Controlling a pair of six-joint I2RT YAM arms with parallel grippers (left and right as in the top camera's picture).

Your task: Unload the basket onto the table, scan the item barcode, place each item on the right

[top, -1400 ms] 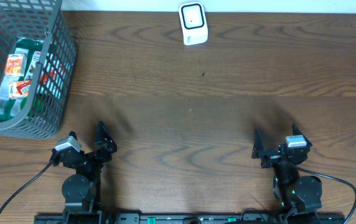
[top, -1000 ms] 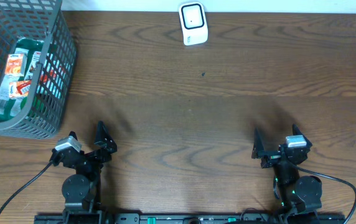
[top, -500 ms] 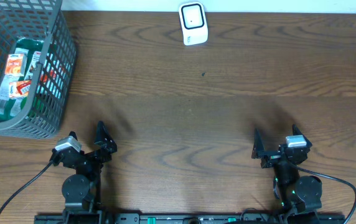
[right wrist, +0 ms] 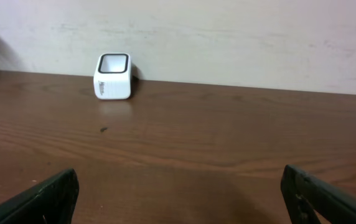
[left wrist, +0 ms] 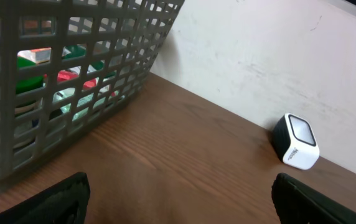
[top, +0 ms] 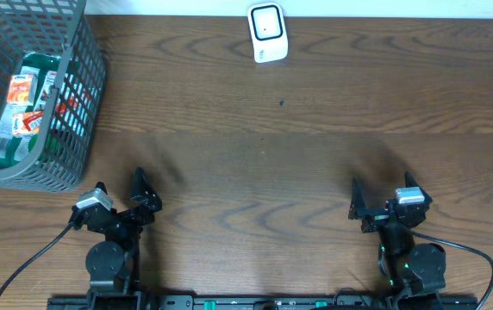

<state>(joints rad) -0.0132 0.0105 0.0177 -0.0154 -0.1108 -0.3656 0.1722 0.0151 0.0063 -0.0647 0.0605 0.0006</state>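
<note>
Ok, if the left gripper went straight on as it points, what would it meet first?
Looks free: the left gripper aims between the basket and the scanner, over bare table, toward the back wall, though depth is unclear.

Table: I see a dark brown wood-grain table [top: 255,164] filling my overhead view, its grain running left to right.
Basket: a grey plastic mesh basket [top: 31,178] stands on the table's far left part, cut off by the frame edge; its lattice walls flare outward toward the rim. It fills the upper left of my left wrist view.
Wall: an off-white, scuffed wall [right wrist: 228,31] meets the table's far edge.
Speck: I make out one small dark speck [top: 282,103] on the wood toward the far side, well apart from the basket.
</note>
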